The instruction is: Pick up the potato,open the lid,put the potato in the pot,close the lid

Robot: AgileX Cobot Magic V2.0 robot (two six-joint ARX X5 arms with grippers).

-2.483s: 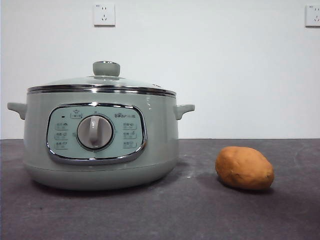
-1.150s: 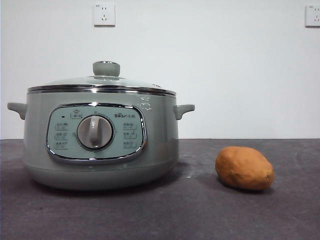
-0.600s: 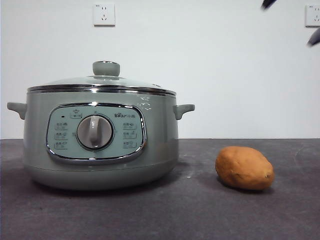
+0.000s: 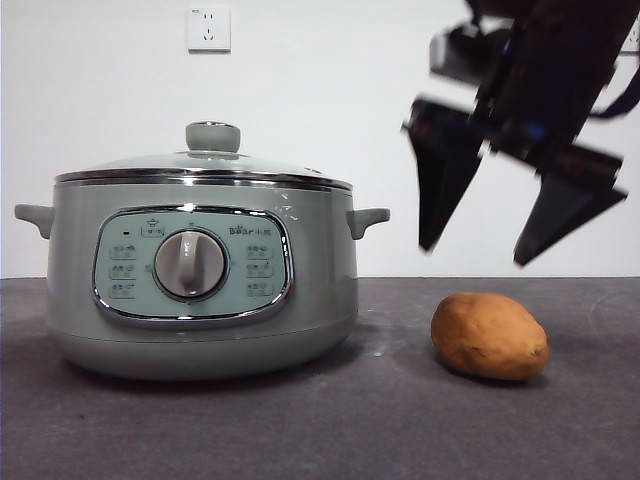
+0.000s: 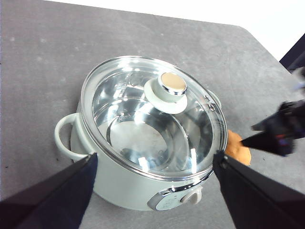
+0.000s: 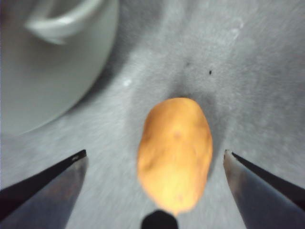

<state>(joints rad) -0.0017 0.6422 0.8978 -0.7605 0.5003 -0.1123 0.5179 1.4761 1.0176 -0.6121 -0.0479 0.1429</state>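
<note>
The orange-brown potato lies on the dark table to the right of the pot. My right gripper hangs open a short way above it, jaws spread wide; in the right wrist view the potato lies between the two jaws. The sage-green pot stands at the left with its glass lid closed on it. The left wrist view looks down on the lid and its knob; my left gripper is open high above the pot and out of the front view.
The dark grey table runs to a white wall with two sockets. The pot's side handle points toward the potato. In the left wrist view the right gripper shows beside the potato.
My right gripper has come down from the top right corner into full view and now hangs open just above the potato. Pot, lid and potato have not moved.
</note>
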